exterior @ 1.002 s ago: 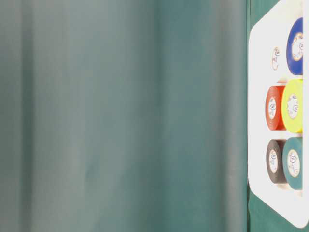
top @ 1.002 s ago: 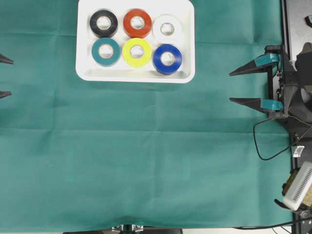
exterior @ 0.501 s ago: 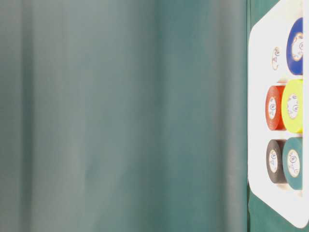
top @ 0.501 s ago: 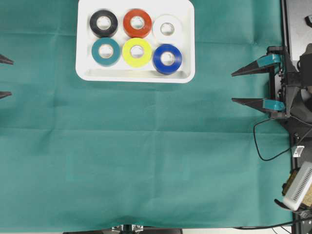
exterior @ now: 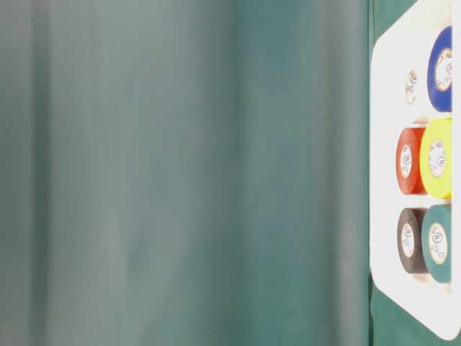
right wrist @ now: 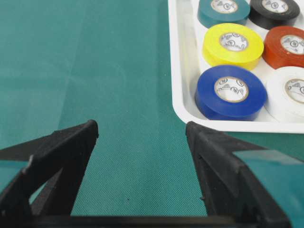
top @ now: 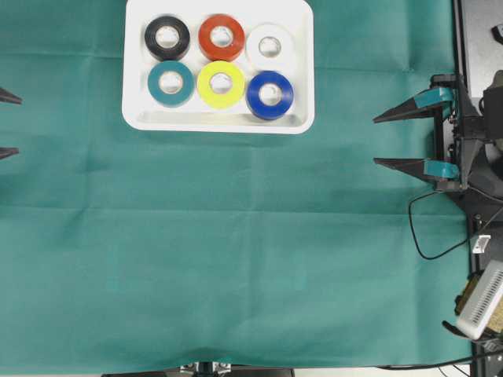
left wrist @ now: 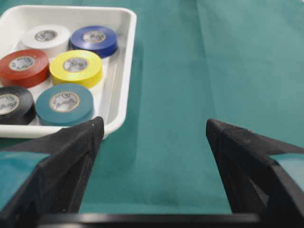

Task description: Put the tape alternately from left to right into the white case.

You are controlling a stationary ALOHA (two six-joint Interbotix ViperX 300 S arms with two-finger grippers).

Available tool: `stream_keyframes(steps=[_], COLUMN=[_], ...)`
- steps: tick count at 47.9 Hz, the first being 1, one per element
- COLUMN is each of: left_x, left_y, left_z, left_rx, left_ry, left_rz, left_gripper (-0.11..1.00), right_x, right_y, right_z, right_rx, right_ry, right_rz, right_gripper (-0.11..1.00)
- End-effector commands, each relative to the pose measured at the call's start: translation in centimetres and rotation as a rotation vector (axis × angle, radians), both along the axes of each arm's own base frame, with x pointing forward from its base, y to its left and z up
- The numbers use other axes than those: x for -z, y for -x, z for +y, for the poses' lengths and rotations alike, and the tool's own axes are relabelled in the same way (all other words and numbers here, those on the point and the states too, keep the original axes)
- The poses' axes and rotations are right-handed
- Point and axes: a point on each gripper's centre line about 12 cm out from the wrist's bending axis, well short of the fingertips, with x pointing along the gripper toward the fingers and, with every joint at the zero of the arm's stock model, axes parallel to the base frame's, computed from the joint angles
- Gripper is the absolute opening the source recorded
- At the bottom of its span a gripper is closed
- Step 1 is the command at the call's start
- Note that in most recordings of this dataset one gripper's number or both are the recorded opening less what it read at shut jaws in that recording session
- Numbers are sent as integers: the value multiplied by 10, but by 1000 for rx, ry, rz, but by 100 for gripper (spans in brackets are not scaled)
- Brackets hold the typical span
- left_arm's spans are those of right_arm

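All six rolls of tape [top: 220, 60] lie inside the white case [top: 305, 71] at the upper middle of the overhead view, in two rows of three. None remains on the green worktop [top: 236, 251]. The left end effector [top: 8, 124] and right end effector [top: 387, 140] hang spread apart and empty at the frame's edges; the task looks finished.

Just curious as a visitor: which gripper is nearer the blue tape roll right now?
Right. The right gripper sits open past the white case's right side, while the left gripper is open at the far left edge, farther from the blue tape roll.

Glossy plastic white case [top: 308, 75]; matt woven cloth [top: 236, 251]
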Motion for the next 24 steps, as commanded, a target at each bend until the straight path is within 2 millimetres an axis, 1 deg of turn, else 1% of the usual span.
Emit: stream_keyframes(steps=[1,24], left_x=[-3,-2], left_y=[-1,-1], left_z=[0,0], left_rx=[-3,-2], left_ry=[-3,-4], left_rz=[-6,3], left_gripper=[75,75], right_x=[-4,-4], right_y=[-2,-2], right_z=[0,0], right_rx=[-1,0], right_ry=[-1,0], right_rz=[-10,-9], right_gripper=[81,81])
